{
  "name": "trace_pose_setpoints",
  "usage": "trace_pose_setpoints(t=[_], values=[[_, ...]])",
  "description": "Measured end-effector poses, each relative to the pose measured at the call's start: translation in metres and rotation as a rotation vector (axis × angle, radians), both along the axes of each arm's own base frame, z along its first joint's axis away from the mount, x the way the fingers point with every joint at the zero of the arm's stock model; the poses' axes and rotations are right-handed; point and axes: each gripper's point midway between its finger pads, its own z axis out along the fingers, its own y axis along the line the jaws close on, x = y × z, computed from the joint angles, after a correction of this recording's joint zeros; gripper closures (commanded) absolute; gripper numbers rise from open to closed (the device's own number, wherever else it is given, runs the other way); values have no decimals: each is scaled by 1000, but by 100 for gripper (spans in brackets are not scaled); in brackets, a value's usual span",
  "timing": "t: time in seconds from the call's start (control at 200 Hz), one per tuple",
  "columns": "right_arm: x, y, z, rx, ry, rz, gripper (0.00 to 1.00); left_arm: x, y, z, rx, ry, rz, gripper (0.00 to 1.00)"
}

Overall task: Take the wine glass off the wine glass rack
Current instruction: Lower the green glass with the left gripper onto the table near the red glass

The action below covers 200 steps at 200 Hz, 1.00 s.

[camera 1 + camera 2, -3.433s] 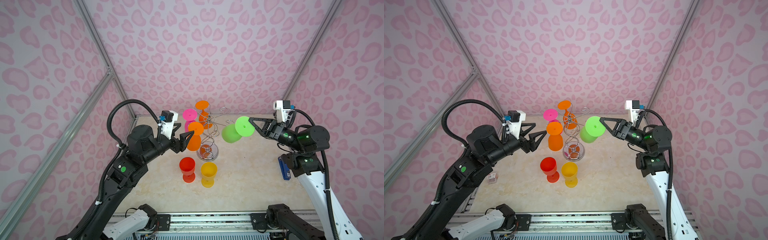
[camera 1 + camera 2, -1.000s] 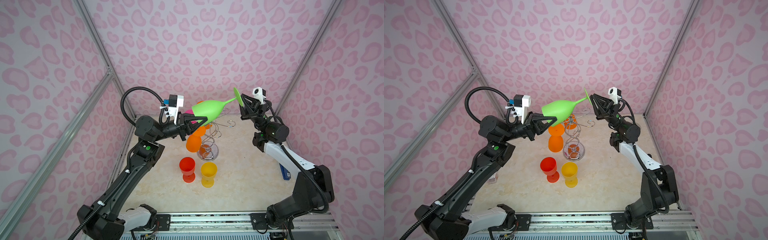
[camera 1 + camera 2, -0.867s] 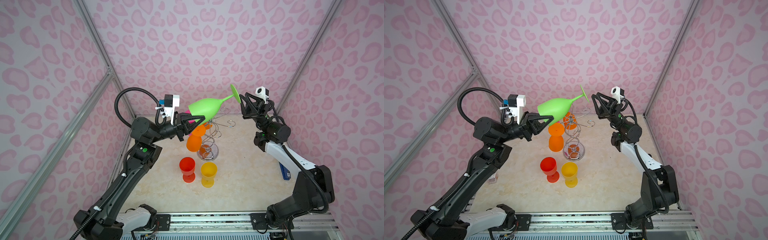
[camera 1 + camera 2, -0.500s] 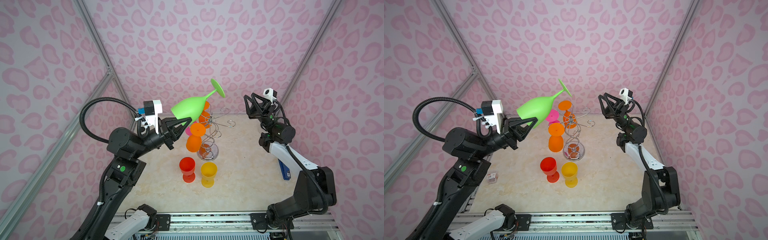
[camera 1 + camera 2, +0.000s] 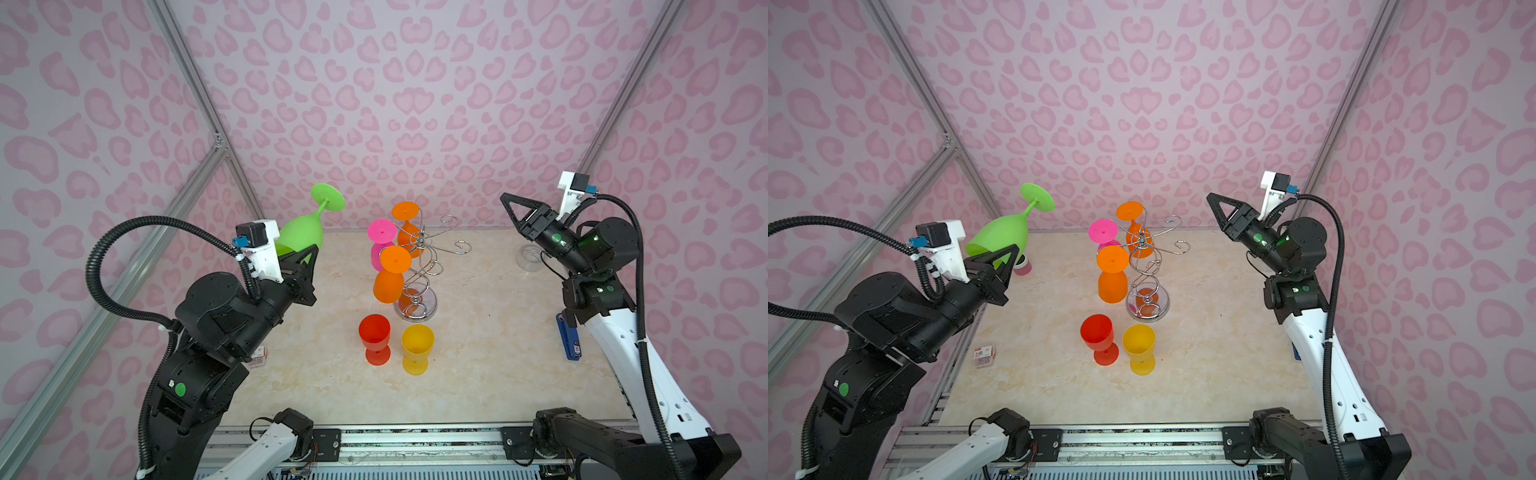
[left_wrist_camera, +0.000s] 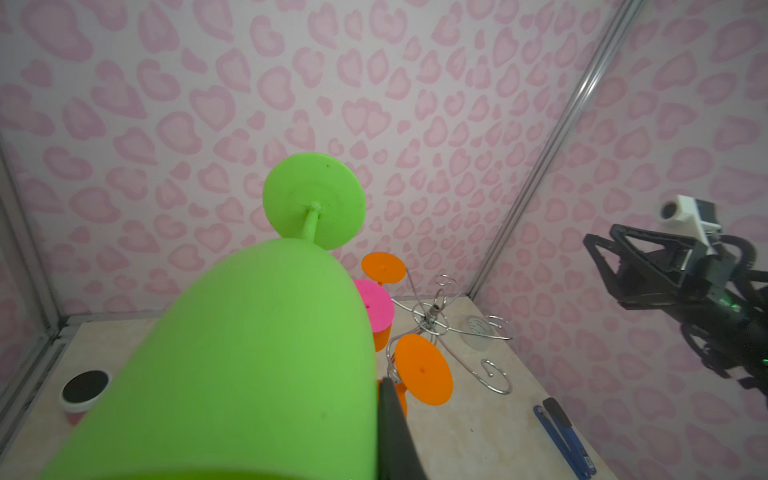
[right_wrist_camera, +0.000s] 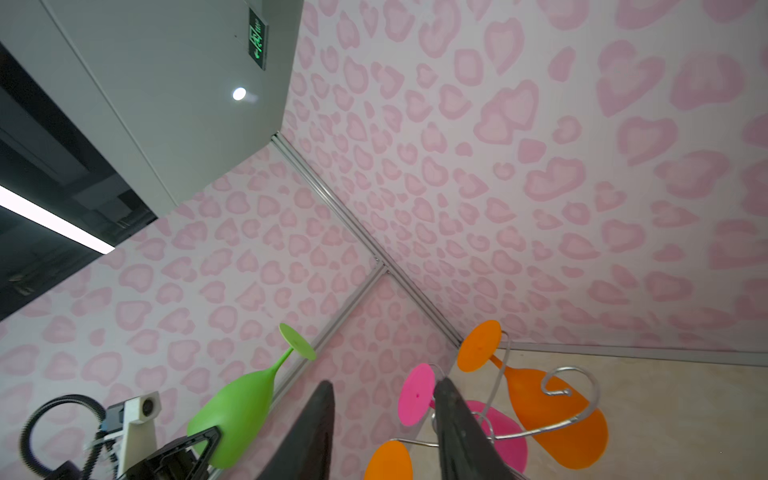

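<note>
The green wine glass (image 5: 301,235) is clear of the rack, tilted with its foot (image 5: 328,197) pointing up and toward the back wall. My left gripper (image 5: 308,254) is shut on its bowl near the rim; in the left wrist view the bowl (image 6: 249,353) fills the frame beside one black finger (image 6: 390,415). The chrome wine glass rack (image 5: 417,266) stands mid-table, with two orange glasses and a pink glass (image 5: 380,232) hanging on it. My right gripper (image 5: 505,199) is open and empty, raised to the right of the rack (image 5: 1144,266), its fingers apart in the right wrist view (image 7: 382,386).
A red glass (image 5: 375,332) and a yellow glass (image 5: 417,343) stand upright in front of the rack's base. A clear cup (image 5: 528,257) and a blue tool (image 5: 568,338) lie at the right, a small jar (image 5: 1022,266) and a small box (image 5: 984,353) at the left.
The right gripper opened, let go of the green glass's foot and swung back to the right. The left arm drew the glass left, away from the rack.
</note>
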Motion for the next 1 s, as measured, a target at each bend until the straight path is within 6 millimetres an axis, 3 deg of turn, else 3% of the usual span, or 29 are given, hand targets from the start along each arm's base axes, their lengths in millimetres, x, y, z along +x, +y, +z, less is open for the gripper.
trace_pose_setpoints(t=[0.165, 0.29, 0.4, 0.635, 1.0], values=[[16, -21, -62, -149, 160, -116, 59, 19, 14, -66, 103, 232, 131, 98], [19, -29, -87, -191, 225, -139, 59, 29, 19, -116, 168, 389, 181, 98], [20, -31, -95, -205, 245, -143, 59, 37, 20, -154, 191, 500, 196, 98], [23, -35, -109, -219, 277, -150, 59, 48, 2, -236, 184, 757, 116, 98], [26, -38, -121, -231, 308, -148, 59, 63, -22, -293, 206, 954, 37, 98]])
